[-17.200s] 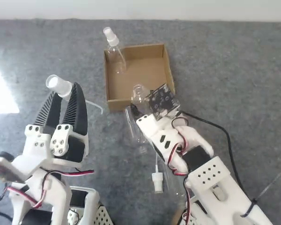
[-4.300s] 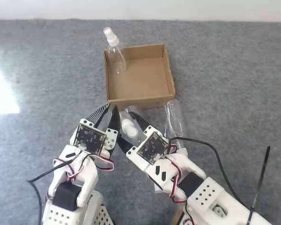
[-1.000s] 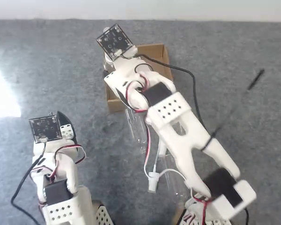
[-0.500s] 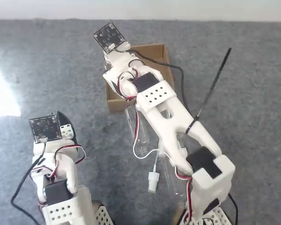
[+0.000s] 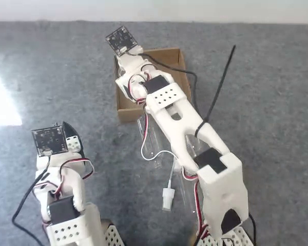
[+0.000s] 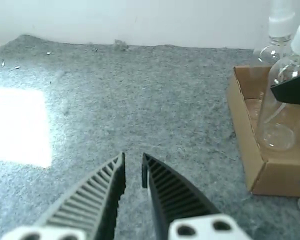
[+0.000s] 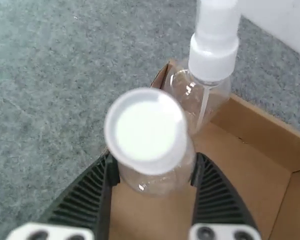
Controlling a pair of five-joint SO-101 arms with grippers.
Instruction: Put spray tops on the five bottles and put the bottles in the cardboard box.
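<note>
Here, R fingers [image 7: 99,196] grip bottle [image 7: 149,159], at box [image 7: 250,131] corner

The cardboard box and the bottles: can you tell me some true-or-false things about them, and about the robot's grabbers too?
1. The right gripper holds a bottle at the cardboard box. True.
2. The box has nothing inside it. False: a second bottle, already topped, stands in its corner.
3. The left gripper holds a spray top. False: it holds nothing and is above the grey mat.
4. A loose spray top lies on the mat beside the right arm. True.
</note>
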